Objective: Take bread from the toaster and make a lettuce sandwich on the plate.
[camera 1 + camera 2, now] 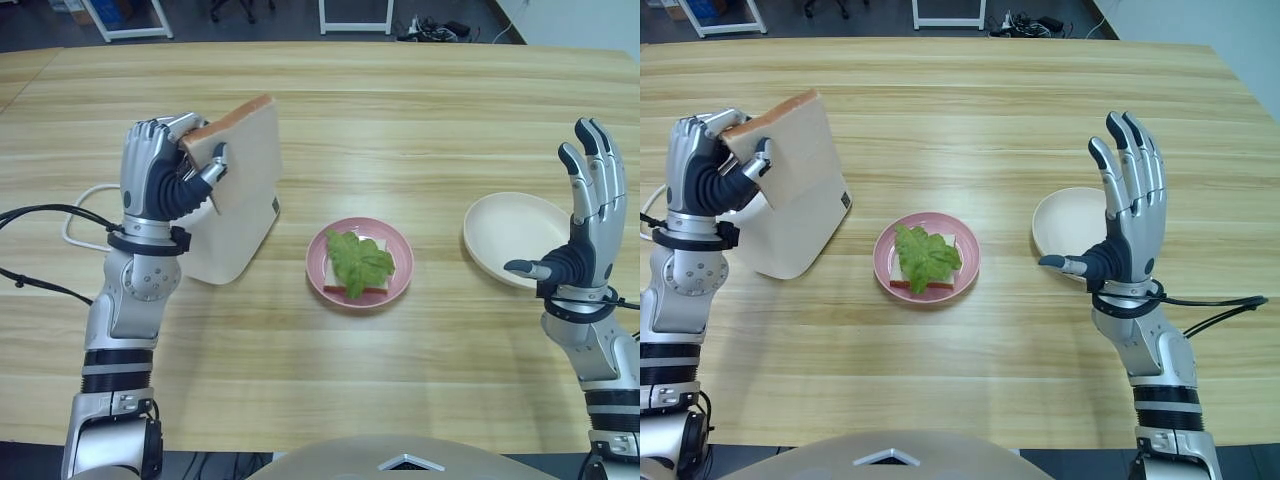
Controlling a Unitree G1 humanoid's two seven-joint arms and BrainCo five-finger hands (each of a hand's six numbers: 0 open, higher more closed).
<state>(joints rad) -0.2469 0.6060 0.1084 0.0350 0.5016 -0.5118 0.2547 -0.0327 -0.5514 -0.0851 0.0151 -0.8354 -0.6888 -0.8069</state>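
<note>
Six entries for you.
- Table point(400, 120): carries everything.
- Toaster point(235, 245): near the left edge.
- Bowl point(500, 230): near the right edge, beside your right hand point(585, 215), which is raised, fingers spread, holding nothing.
- Plate point(402, 250): centre, likely kept reachable for assembly.
- Bread slice point(250, 150): gripped upright by your left hand point(165, 170) above the toaster, probably the sandwich's top.
- Lettuce point(360, 262): on the plate, over a lower slice point(946, 243).

Bread slice point(248, 150) upright in left hand point(160, 175) over cream toaster point(235, 240); lettuce leaf point(360, 262) on second slice point(945, 243) on pink plate point(403, 262).
</note>
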